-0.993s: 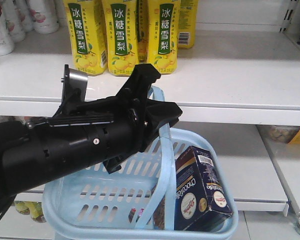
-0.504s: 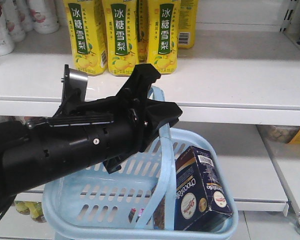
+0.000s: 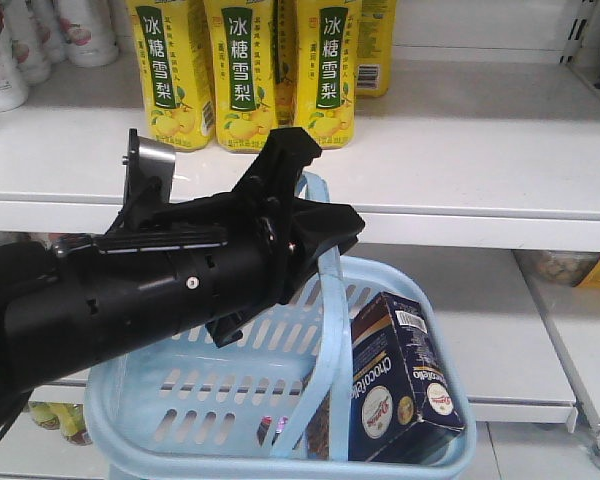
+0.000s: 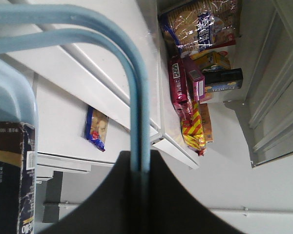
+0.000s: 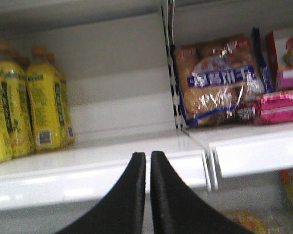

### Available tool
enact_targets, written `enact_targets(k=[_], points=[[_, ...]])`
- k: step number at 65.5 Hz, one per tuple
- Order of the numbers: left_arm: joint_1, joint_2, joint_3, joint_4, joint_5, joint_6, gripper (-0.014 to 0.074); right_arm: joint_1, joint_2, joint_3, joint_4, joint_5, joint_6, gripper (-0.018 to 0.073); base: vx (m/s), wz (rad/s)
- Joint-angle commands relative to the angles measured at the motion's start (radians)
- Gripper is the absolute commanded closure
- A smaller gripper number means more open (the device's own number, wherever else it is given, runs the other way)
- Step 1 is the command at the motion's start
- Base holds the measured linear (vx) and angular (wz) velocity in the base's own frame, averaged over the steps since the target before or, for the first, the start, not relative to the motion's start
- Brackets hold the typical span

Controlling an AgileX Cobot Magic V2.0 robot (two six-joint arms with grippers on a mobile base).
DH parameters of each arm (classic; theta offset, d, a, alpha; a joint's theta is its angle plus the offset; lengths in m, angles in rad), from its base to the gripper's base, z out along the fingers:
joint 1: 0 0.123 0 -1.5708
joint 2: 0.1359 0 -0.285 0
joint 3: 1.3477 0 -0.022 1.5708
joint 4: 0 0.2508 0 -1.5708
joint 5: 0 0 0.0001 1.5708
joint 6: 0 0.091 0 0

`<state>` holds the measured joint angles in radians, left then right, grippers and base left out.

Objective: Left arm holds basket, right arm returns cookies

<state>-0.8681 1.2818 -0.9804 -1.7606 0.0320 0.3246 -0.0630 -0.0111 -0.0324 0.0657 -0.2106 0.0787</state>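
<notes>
Basket held, cookies not yet lifted; only the right gripper has moved in the last second.

From my station the left gripper (image 3: 318,205) is clamped on the hoop handle (image 3: 332,320) of the light blue basket (image 3: 180,400), exactly as a second ago. The Chocofello cookie box (image 3: 405,385) leans unmoved in the basket's right end, so I judge the return has not begun. The right gripper (image 5: 148,187) has its fingers nearly pressed together on nothing. It faces the white shelf (image 5: 112,161) above the basket, where the yellow drink bottles (image 5: 49,107) stand. The front view never shows the right arm. The basket's wall cuts off the box's foot, and I cannot make out a small dark item on the basket floor beside the box.
</notes>
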Motion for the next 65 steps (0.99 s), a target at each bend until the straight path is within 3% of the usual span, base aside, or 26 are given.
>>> enact_targets(k=[1, 22, 46, 56, 65], points=[[0.0, -0.036, -0.037, -0.019, 0.009, 0.02, 0.0599, -0.007, -0.009, -0.107, -0.009, -0.099, -0.02, 0.0565, 0.0, 0.0], [0.0, -0.036, -0.037, -0.019, 0.009, 0.02, 0.0599, -0.007, 0.203, -0.465, -0.014, 0.026, -0.025, 0.0565, 0.0, 0.0], [0.0, -0.036, -0.037, -0.019, 0.009, 0.02, 0.0599, 0.0, 0.55, -0.897, -0.008, 0.409, -0.017, 0.0561, 0.0, 0.0], [0.0, -0.036, -0.037, -0.019, 0.009, 0.02, 0.0599, 0.099, 0.659, -0.995, -0.007, 0.557, -0.018, 0.0555, 0.0, 0.0], [0.0, -0.036, -0.037, -0.019, 0.009, 0.02, 0.0599, 0.192, 0.755, -1.061, -0.008, 0.787, -0.018, 0.0543, 0.0, 0.0]])
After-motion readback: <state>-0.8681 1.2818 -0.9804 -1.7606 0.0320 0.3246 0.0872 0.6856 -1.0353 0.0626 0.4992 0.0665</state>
